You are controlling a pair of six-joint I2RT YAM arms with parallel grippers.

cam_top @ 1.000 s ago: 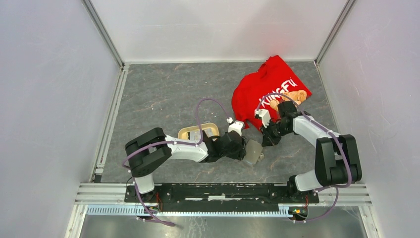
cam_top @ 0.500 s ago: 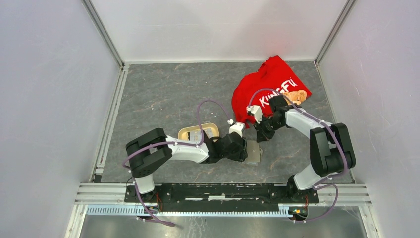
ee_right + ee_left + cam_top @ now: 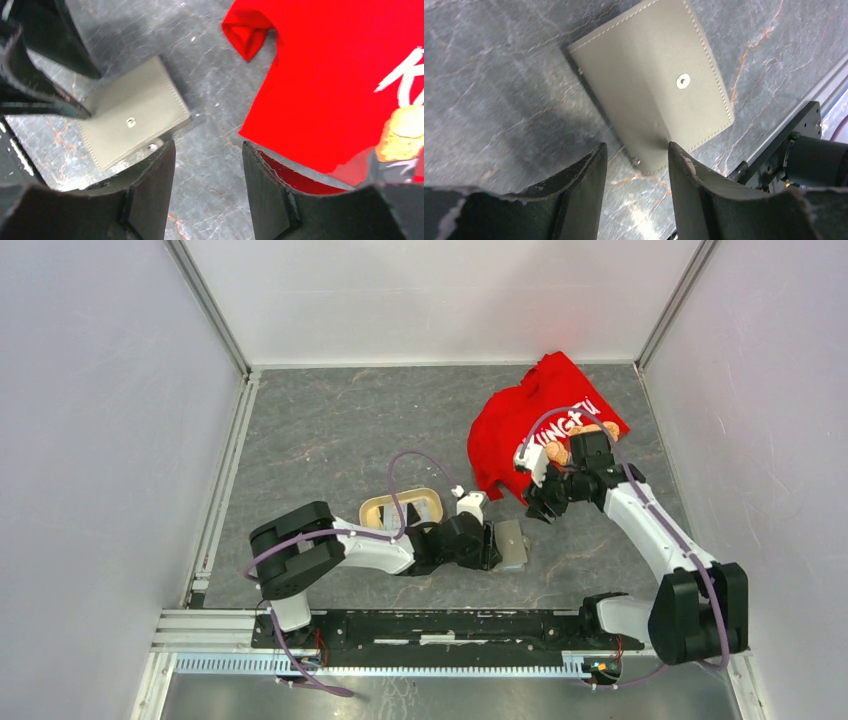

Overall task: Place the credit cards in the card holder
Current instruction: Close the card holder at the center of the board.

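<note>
We find the card holder (image 3: 651,85) folded shut on the table (image 3: 489,75). The left claw (image 3: 636,150) is spread open over its near corner, and the right claw (image 3: 209,145) is open and empty beside the red shirt (image 3: 325,75). Credit cards still show in the tan tray, so the task is not near done.

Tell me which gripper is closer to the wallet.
Left. The left gripper is at the edge of the wallet; the right gripper hangs apart from it, beside the red shirt.
</note>
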